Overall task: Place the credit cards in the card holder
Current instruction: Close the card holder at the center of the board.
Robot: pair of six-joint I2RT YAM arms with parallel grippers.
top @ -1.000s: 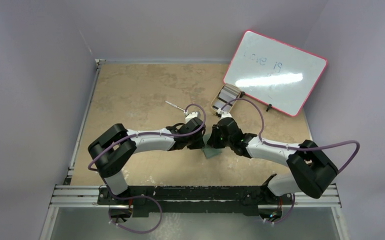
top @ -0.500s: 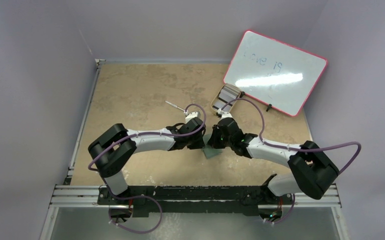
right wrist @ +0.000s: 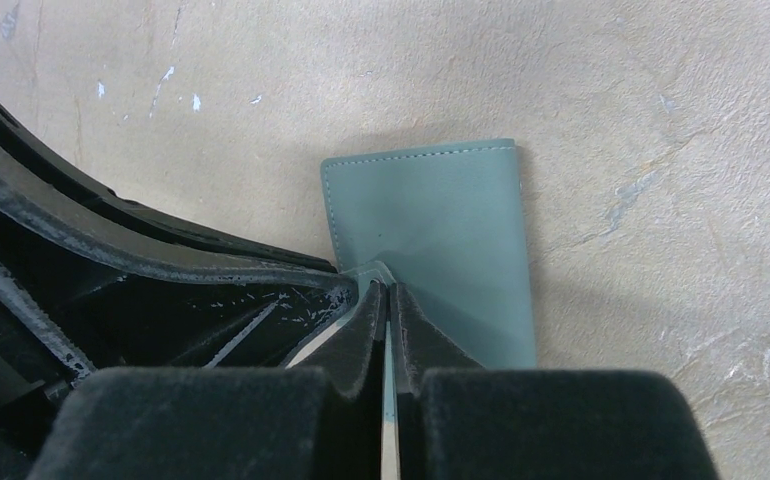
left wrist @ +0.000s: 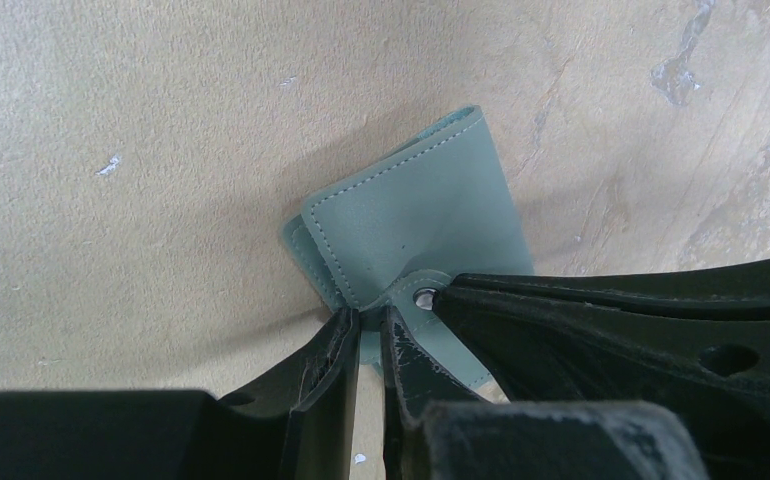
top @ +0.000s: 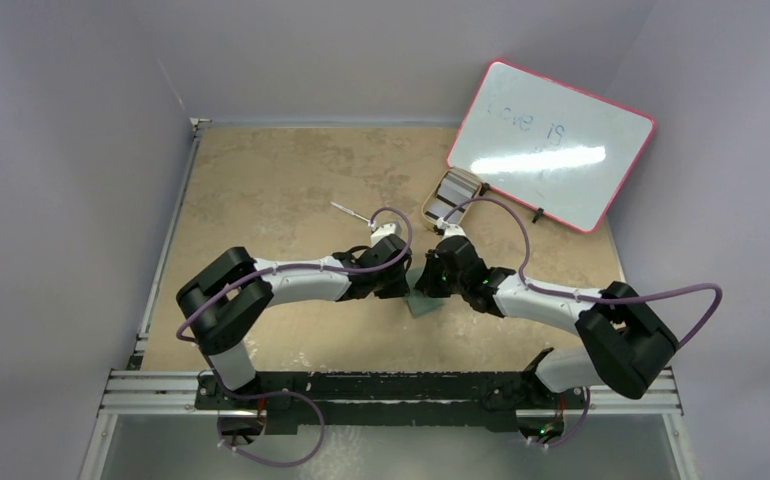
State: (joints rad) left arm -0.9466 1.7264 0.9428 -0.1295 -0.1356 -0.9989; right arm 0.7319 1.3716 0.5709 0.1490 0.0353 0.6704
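Observation:
The grey-green card holder point(top: 424, 306) lies folded on the tan table between both grippers. In the left wrist view my left gripper point(left wrist: 369, 318) is clamped on the near edge of the card holder point(left wrist: 416, 215). In the right wrist view my right gripper point(right wrist: 389, 290) is shut on the small snap tab that curls up from the card holder point(right wrist: 441, 220). From above, the left gripper point(top: 406, 280) and the right gripper point(top: 426, 283) almost touch. The credit cards point(top: 453, 196) sit as a stack in a beige tray point(top: 428, 212) further back.
A pink-edged whiteboard point(top: 551, 145) leans at the back right, just behind the tray. A thin light stick point(top: 349, 211) lies on the table behind the left arm. The arms' base rail point(top: 391, 390) runs along the near edge.
The right gripper's jaws have stayed shut on the snap tab. Both arms stay almost where they were.

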